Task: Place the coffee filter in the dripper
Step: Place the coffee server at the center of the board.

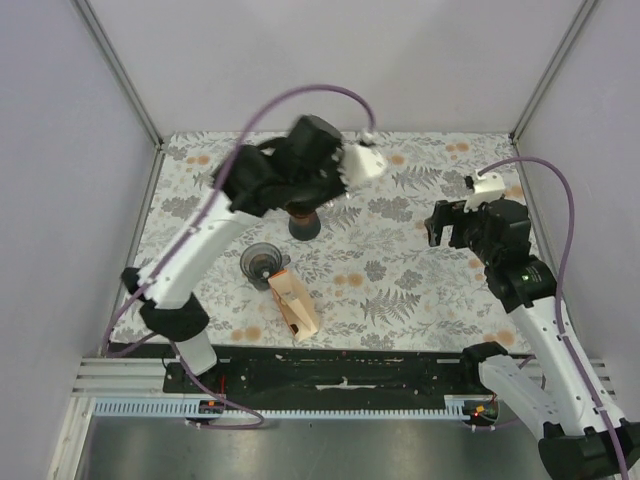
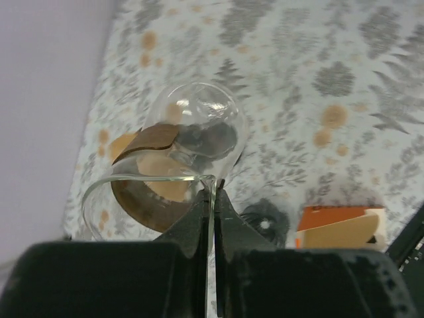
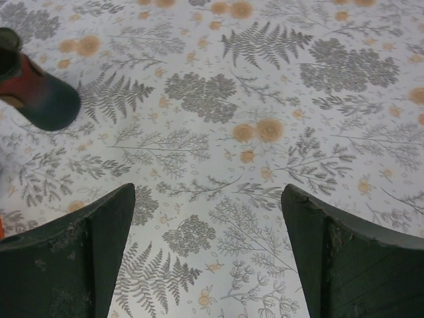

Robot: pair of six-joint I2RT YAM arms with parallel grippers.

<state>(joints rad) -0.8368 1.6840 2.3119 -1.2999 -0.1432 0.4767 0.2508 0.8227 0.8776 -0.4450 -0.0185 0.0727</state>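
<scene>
Left arm (image 1: 200,255) reaches from its base at the near left corner up over the middle of the flowered table (image 1: 420,290). Grey ribbed cone dripper (image 1: 262,262) stands on the cloth just right of that arm's forearm. Just beside it, nearer the front edge, lies the stack of tan coffee filters (image 1: 294,306) in an orange-edged holder, lying on the cloth outside both vessels. Beyond these two, under the wrist, stands a glass carafe (image 2: 199,126) with a brown wooden collar (image 2: 140,207). Left gripper (image 2: 212,195): fingers brought together, clamped on the thin clear rim of the carafe, the glass edge running straight between them. Tan patches show through the glass near the collar; cannot tell whether they are paper, wood or the cloth print. Whether the carafe rests on the table or hangs just off it cannot be told. Well to the right, right gripper (image 1: 445,222) hovers over bare cloth, apart from everything; its fingers (image 3: 86,258) stand wide apart with nothing but fern print between them. A dark rounded thing with a reddish band (image 3: 36,99) sits at the upper left edge of the right wrist view; what it is cannot be told.
</scene>
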